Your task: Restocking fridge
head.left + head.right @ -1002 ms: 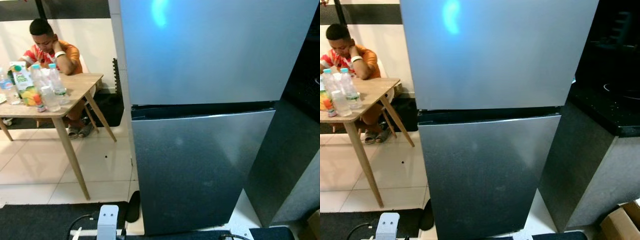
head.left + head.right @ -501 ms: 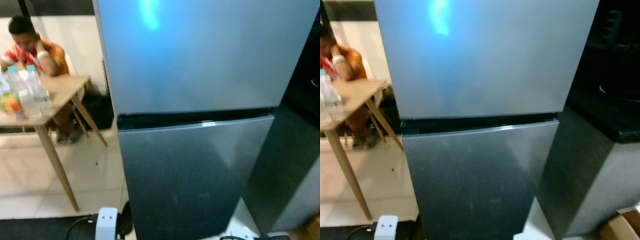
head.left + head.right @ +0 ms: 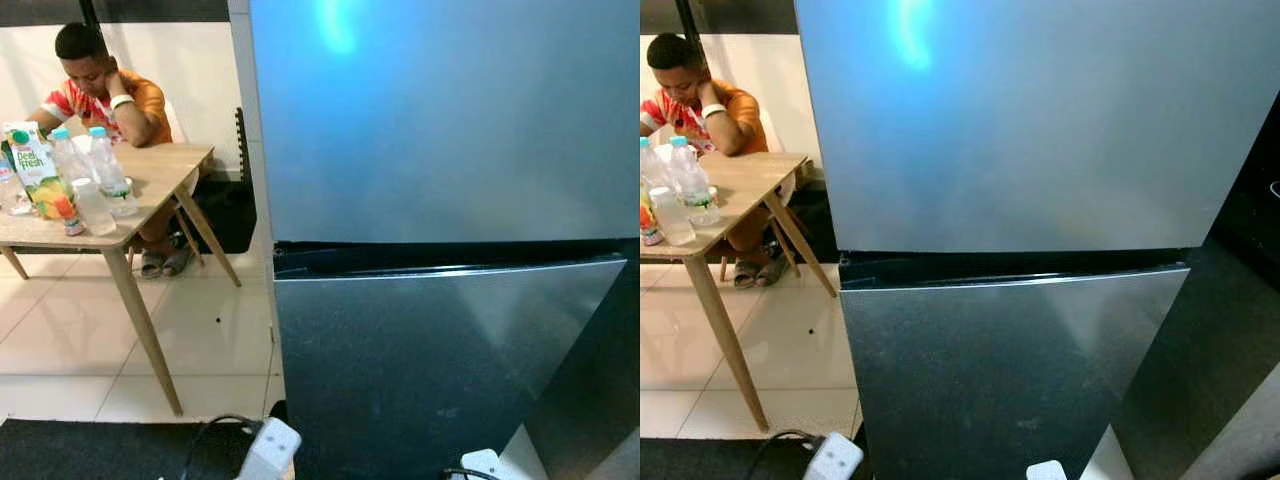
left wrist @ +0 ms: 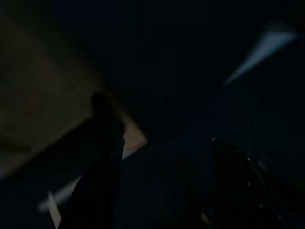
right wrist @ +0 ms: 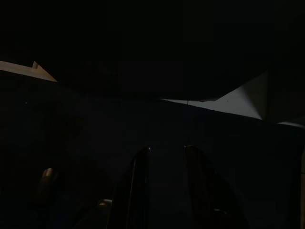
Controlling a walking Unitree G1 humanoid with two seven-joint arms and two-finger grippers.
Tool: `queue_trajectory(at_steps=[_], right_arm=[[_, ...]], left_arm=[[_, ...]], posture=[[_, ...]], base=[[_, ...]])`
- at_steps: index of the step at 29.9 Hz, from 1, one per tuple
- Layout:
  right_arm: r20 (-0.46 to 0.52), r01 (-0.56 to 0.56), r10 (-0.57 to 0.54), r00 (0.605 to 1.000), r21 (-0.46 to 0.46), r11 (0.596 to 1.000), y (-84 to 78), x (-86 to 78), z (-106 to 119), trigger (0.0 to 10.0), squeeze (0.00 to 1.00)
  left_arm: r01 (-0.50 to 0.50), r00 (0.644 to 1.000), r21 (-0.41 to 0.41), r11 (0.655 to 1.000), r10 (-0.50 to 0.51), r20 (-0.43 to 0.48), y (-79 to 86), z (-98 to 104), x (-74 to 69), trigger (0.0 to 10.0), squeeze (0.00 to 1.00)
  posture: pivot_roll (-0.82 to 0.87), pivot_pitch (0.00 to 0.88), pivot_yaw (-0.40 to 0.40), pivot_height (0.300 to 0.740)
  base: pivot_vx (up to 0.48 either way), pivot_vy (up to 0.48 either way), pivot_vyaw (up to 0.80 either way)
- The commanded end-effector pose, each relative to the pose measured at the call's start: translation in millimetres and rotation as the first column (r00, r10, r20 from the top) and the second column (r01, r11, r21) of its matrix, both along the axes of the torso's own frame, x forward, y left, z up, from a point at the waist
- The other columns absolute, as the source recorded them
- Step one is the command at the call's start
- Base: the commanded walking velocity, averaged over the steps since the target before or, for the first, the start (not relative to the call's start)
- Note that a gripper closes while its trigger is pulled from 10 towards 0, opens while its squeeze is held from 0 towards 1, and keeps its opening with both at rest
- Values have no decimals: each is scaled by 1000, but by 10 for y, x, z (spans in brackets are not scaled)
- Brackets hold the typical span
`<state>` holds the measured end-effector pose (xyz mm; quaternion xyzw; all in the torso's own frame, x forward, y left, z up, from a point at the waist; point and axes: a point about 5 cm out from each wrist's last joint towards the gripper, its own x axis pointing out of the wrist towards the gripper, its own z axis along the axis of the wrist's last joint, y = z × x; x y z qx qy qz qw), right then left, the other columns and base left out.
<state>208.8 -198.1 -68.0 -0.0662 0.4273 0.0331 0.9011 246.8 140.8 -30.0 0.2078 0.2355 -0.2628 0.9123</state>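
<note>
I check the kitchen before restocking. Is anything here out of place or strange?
Mostly tidy. The fridge has both doors shut. The bottles and juice carton stand upright on the wooden table. No oddity there: the white object by the fridge foot is part of my own arm.

Head views bright, sharp; bluish glare on fridge (image 3: 440,120) door; wrist views near-black.

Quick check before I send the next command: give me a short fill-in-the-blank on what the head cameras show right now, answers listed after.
1. Both doors of the fridge are ____.
2. The juice carton stands on the wooden ____.
3. A person sits at the table, on the robot's ____ side.
4. The water bottles have ____ caps.

Missing words: closed; table; left; blue
</note>
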Motion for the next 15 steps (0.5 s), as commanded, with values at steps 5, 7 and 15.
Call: queue_trajectory(at_steps=[5, 7, 15], right_arm=[[-2, 13, -13, 1000, -5, 1000, -33, -10, -1, 10000, 0], [8, 16, -16, 1000, -5, 1000, -29, 19, 15, 10000, 0], [18, 29, -29, 999, -5, 1000, -36, 30, 24, 10000, 0]], left_arm=[[156, 984, 116, 981, -165, 68, -40, 173, 209, 0, 0], [106, 979, 191, 976, -136, 152, -50, 337, 433, 0, 0], [-281, 864, 348, 895, 77, 498, 248, 785, 854, 10000, 0]], posture=[[-9, 62, 4, 740], [-15, 60, 10, 740], [-23, 56, 20, 740]], base=[[0, 0, 0], [0, 0, 0], [0, 0, 0]])
